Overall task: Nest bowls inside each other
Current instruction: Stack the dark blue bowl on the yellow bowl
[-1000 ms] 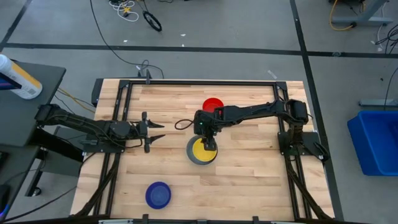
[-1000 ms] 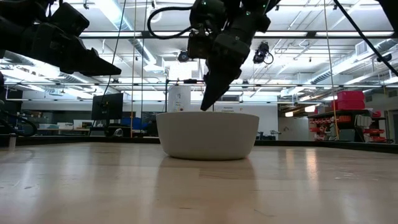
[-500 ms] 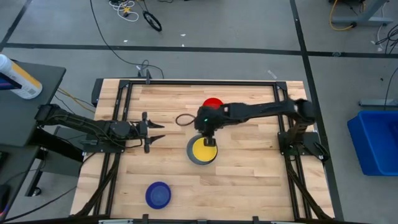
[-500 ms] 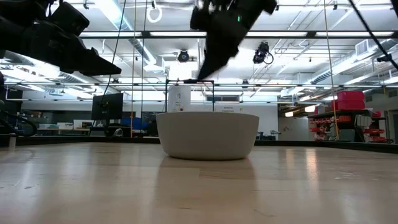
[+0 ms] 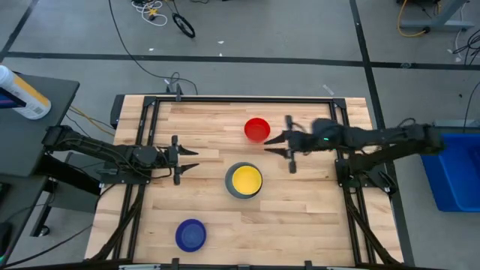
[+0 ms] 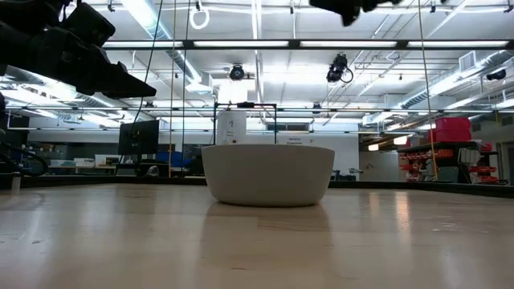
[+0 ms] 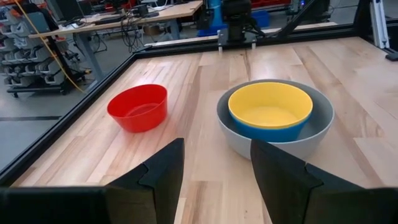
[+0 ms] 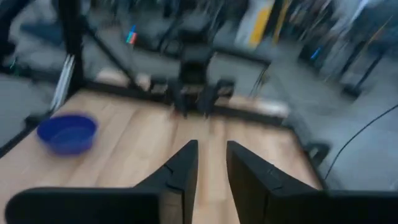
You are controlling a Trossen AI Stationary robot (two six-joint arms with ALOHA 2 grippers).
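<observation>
The grey bowl (image 5: pixel 244 181) stands at mid-table, holding a light blue bowl (image 7: pixel 273 132) with the yellow bowl (image 7: pixel 270 106) inside it. Behind them the red bowl (image 5: pixel 257 129) stands alone, and the dark blue bowl (image 5: pixel 190 235) stands alone near the front edge. My right gripper (image 5: pixel 270 145) hangs in the air to the right of the red bowl, pointing toward the table's left, its fingers a little apart with nothing between them. My left gripper (image 5: pixel 191 159) waits open, left of the stack.
A black frame (image 5: pixel 150 105) runs around the wooden table top. In the low view the grey bowl (image 6: pixel 267 173) fills the middle, with my left gripper (image 6: pixel 120 80) high at the left. Bare wood lies right of the stack.
My right gripper has risen off the yellow bowl and drawn back toward the table's right edge, tipping from pointing down to nearly level. The yellow bowl has stayed nested in the grey one.
</observation>
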